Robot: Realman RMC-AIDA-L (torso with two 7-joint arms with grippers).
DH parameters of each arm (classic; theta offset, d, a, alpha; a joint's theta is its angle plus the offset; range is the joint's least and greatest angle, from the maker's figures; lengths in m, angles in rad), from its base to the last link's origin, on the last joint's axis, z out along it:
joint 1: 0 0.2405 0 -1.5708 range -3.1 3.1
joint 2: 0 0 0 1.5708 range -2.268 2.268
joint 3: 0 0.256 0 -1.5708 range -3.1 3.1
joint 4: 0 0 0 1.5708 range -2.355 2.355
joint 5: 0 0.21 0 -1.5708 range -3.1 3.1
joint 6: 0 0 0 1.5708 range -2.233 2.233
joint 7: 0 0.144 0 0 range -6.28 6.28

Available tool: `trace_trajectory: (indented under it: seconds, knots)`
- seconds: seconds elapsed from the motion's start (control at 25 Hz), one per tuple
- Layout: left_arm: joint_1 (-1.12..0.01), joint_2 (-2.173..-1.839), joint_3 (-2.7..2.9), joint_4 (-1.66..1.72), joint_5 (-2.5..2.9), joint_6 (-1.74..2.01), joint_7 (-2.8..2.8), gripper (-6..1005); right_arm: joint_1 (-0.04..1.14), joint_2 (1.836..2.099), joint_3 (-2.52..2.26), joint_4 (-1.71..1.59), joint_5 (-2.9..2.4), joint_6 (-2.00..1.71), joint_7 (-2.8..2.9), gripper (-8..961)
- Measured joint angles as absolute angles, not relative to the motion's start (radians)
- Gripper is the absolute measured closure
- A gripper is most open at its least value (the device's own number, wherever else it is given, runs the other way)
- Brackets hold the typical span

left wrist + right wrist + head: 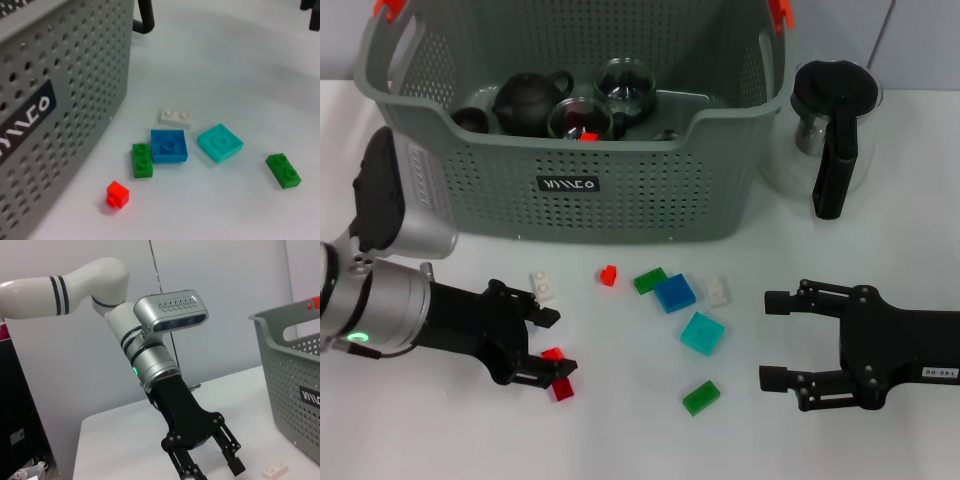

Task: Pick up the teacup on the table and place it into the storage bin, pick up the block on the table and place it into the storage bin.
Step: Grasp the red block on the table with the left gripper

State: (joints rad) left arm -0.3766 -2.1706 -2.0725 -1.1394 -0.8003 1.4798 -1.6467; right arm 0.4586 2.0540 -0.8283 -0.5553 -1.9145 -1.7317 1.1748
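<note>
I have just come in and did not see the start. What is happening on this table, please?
The robot is clearing things into the grey storage bin, which already holds a dark teapot and glass cups. The left gripper is open, low over the table by a small red block. The right gripper waits open on the other side. More coloured blocks lie between them.

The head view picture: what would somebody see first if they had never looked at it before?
The big grey storage bin at the back of the table, with a dark teapot and glass cups inside. In front of it lie scattered bright blocks, like the blue block and the teal block. The left hand reaches low by a red block, and the right hand waits open on the other side.
</note>
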Motion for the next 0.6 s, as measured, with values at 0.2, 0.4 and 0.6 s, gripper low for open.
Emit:
trace_trajectory:
  seconds: [0.2,0.4,0.6]
  knots:
    - [-0.378,-2.171,-2.071,-1.124,-0.799,1.448,-1.654,379,0.459,2.054,-0.828,-0.555,-1.916,-1.732,1.174,40]
    - [-0.378,-2.17,-2.066,-1.109,-0.788,1.437,-1.655,384,0.459,2.054,-0.828,-0.555,-1.919,-1.732,1.173,40]
    - [-0.379,-2.17,-2.064,-1.099,-0.772,1.431,-1.657,388,0.459,2.054,-0.828,-0.555,-1.919,-1.732,1.174,40]
